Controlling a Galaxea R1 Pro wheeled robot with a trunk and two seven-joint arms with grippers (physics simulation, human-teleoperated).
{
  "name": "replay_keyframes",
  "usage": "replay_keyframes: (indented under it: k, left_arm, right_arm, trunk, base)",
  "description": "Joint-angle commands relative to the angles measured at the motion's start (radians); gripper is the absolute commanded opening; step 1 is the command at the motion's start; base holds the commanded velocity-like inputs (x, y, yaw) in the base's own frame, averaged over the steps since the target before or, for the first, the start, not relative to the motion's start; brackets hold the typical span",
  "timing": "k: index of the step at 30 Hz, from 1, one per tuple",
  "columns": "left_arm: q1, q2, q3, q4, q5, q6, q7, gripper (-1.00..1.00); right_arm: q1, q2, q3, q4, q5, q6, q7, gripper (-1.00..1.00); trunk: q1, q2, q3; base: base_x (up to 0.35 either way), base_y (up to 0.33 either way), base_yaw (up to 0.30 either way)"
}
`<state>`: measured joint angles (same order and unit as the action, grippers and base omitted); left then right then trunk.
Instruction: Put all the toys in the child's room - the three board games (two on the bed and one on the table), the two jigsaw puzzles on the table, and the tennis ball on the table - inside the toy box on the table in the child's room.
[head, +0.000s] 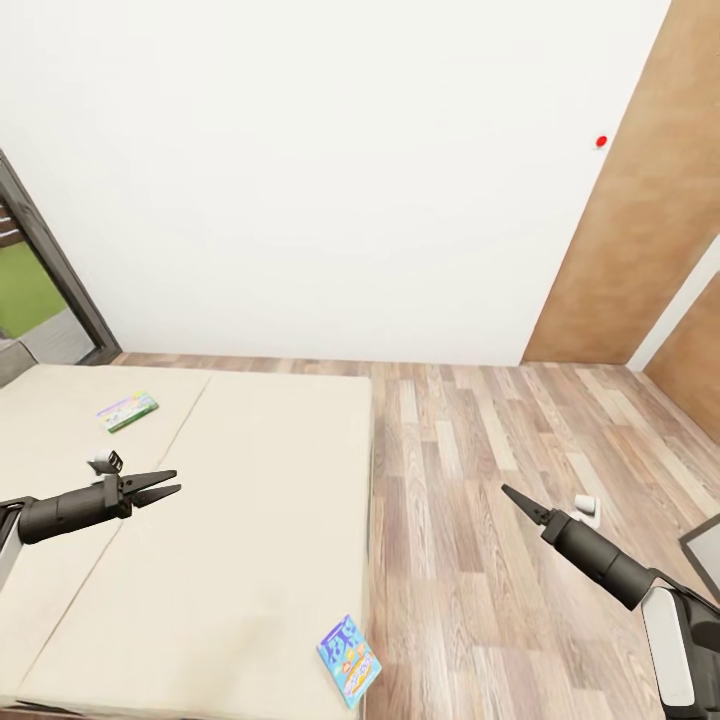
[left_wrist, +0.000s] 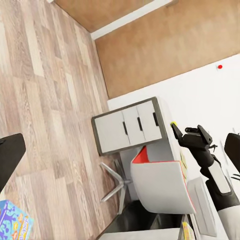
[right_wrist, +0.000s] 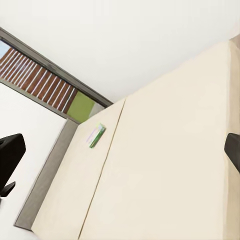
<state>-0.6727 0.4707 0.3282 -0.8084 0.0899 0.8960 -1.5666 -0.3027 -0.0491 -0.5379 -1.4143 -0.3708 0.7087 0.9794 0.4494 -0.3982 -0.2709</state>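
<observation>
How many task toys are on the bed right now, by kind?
White-green board game: 1
Blue board game: 1, at the mattress corner
Jigsaw puzzles: 0
Tennis ball: 0
Total on the bed: 2

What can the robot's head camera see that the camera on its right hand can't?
Head view alone: the blue board game at the near edge of the bed, the wood floor, a red dot on the wall, and both arms, with the left gripper and right gripper.

Both: red-brown slats outside the window, the beige bed, the white-green board game lying on it, and the white wall.
</observation>
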Motion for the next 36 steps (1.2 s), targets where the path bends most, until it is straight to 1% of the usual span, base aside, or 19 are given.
replay_keyframes:
  k: [1, 14, 22, 30, 36]
  left_arm:
    - [-0.001, 0.000, 0.000, 0.000, -0.001, 0.011, -0.004, 1.00]
    - [-0.001, 0.000, 0.000, 0.000, -0.001, 0.011, -0.004, 1.00]
    - [-0.001, 0.000, -0.001, 0.000, -0.001, 0.011, -0.004, 1.00]
    - [-0.001, -0.001, -0.001, 0.000, 0.000, 0.011, -0.004, 1.00]
    - [-0.001, -0.001, -0.001, 0.000, -0.001, 0.011, -0.004, 1.00]
  right_arm:
    - [-0.001, 0.000, -0.001, 0.000, -0.004, 0.006, 0.001, 1.00]
    - [-0.001, 0.007, -0.001, 0.000, 0.002, 0.005, 0.000, 1.00]
    - [-0.001, 0.004, -0.001, -0.001, 0.000, 0.005, 0.000, 1.00]
    - [-0.001, 0.009, -0.001, -0.002, 0.004, 0.005, 0.000, 1.00]
    - [-0.001, 0.008, -0.001, -0.001, 0.005, 0.005, 0.000, 1.00]
  trunk:
    - [0.001, -0.002, 0.000]
    - [0.001, -0.002, 0.021]
    - [0.001, -0.002, 0.035]
    - [0.001, -0.002, 0.048]
    - [0.001, -0.002, 0.058]
  base:
    - [0.000, 0.000, 0.000]
    - [0.000, 0.000, 0.000]
    - [0.000, 0.000, 0.000]
    - [0.000, 0.000, 0.000]
    - [0.000, 0.000, 0.000]
